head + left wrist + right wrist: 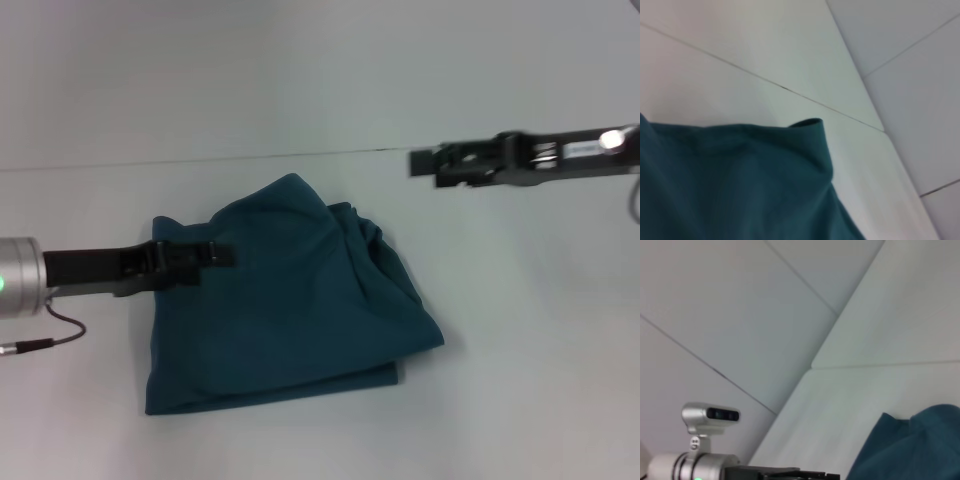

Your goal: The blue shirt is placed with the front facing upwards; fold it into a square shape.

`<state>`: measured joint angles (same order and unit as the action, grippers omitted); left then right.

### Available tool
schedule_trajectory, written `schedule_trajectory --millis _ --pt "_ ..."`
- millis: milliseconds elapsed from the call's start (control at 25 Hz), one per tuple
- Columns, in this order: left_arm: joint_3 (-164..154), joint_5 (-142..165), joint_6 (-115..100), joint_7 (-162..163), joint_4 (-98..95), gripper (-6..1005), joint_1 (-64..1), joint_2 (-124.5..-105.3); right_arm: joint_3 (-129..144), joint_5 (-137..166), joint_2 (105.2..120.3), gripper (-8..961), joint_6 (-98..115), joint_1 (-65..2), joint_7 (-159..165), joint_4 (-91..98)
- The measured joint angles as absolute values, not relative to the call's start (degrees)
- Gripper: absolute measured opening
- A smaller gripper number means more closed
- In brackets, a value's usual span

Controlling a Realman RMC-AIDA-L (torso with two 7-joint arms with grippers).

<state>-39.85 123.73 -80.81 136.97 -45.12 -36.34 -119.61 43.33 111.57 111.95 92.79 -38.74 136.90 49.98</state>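
Two grippers in play: left gripper (222, 255), whether parted or closed I cannot tell, sits over the 9 o'clock edge of the dark teal-blue cotton shirt (290, 310), folded mid-table (520, 380); right gripper (420, 163), likewise unclear, hovers apart at its 2 o'clock.

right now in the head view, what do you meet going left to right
Left gripper on its silver-cuffed black arm, over the shirt's left part → crumpled dark teal-blue cotton shirt on the white table → black right gripper, raised clear of the shirt.
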Motion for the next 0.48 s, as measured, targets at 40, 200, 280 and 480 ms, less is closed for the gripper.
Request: schedule_trajectory --millis 40,200,280,480 --pt "-40.0 124.4 -80.7 136.9 -45.7 796 -36.3 -119.53 42.9 110.7 111.47 787 93.5 -38.3 136.9 50.0" --pt "-40.1 128.2 -80.6 136.7 -48.3 797 -36.1 -119.43 41.7 109.7 110.00 919 95.4 -37.8 136.9 49.6" --pt "-40.0 130.0 -80.5 136.7 -49.2 798 -36.0 -119.43 41.5 109.7 109.73 950 95.9 -37.8 136.9 49.5" --pt "-40.0 134.0 -79.7 137.0 -50.2 799 -36.2 -119.27 41.4 109.9 109.67 945 96.0 -37.9 137.0 49.5"
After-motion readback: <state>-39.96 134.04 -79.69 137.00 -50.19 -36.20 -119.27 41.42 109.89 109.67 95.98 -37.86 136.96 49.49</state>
